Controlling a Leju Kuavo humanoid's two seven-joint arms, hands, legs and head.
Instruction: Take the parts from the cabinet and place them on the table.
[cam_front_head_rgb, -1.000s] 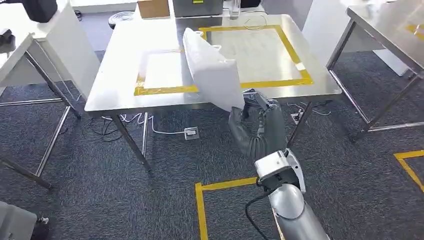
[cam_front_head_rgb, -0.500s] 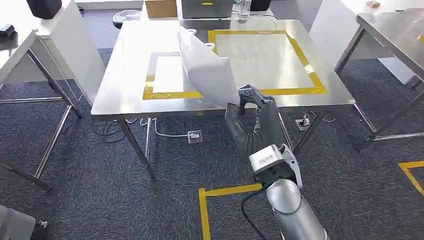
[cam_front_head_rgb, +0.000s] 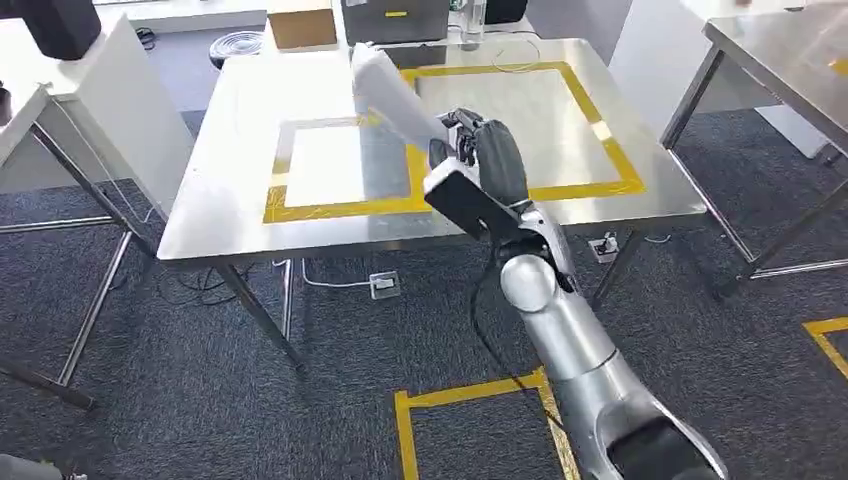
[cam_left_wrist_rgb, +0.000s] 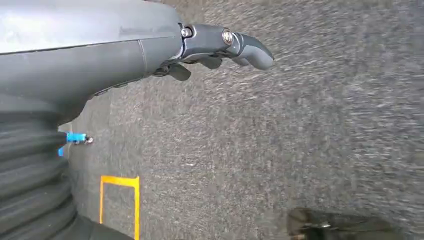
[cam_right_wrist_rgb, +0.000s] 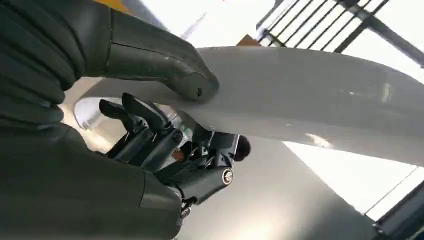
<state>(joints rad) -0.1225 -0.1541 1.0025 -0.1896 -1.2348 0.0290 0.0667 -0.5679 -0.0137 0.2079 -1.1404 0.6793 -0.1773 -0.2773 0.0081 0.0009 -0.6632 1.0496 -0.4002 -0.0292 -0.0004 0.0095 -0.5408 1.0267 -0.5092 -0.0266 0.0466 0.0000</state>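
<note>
Over steel table (cam_front_head_rgb: 250, 215), right hand (cam_front_head_rgb: 480, 160) grips smooth white panel (cam_front_head_rgb: 390, 92).

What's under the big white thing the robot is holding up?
Under the white part, held by the right hand, lies the shiny steel table with its yellow tape square. The bit of tabletop straight behind the part is covered, so anything there can't be seen.

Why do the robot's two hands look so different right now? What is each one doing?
The right hand is raised over the steel table and grips a white part; the left hand hangs over the grey carpet and holds nothing. The right hand's fingers wrap round the part with the thumb pressed on it, while the left hand's fingers grip nothing. Both hands are dark grey.
</note>
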